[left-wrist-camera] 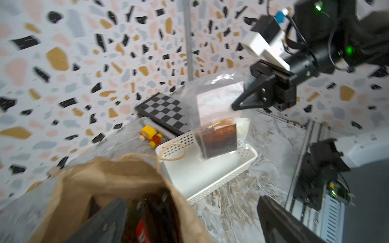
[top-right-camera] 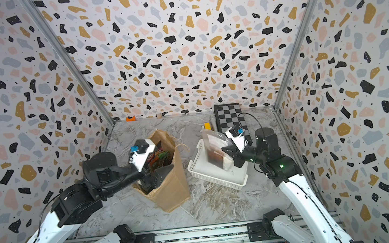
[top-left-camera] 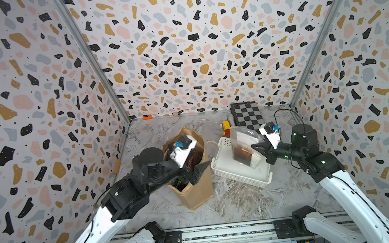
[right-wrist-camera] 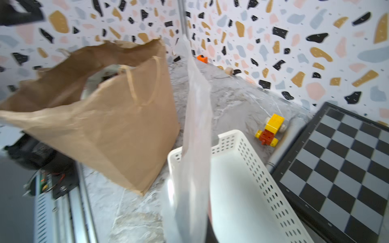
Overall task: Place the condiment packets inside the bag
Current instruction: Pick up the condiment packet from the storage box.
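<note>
Nearest to me runs the metal rail [top-left-camera: 223, 232] that carries both my arms, along the near edge of the marbled worktop [top-left-camera: 240, 203].

Just beyond it, left of centre, the bag [top-left-camera: 195, 195] stands open and creased. Inside it lie packets [top-right-camera: 159, 158], dark ones with red print and one showing green and orange. My left gripper [left-wrist-camera: 192, 199] hangs at the bag's mouth with its jaws spread wide and nothing between them. Both fingers are in the air above the bag's rim, neither inside the bag. A handle cord [left-wrist-camera: 174, 151] of the bag droops in a loop towards the basket's rim.

Right of the bag and just beside it sits the white perforated basket [top-left-camera: 240, 178], set at an angle. My right gripper [top-left-camera: 255, 146] is pinched tight on the side edge of a clear packet [top-left-camera: 242, 146] and holds it upright. Brown contents fill the packet's lower part. Its bottom end hangs within the basket's walls; I cannot tell whether it touches the basket floor.

Farther back, just past the basket's far end, a small yellow and red toy [top-left-camera: 225, 128] lies on the worktop. A black and grey chessboard [top-left-camera: 247, 115] lies beside it, to the right, reaching the far wall. A small orange piece [top-left-camera: 147, 117] sits at the foot of the far wall, to the left, well apart from the rest.
</note>
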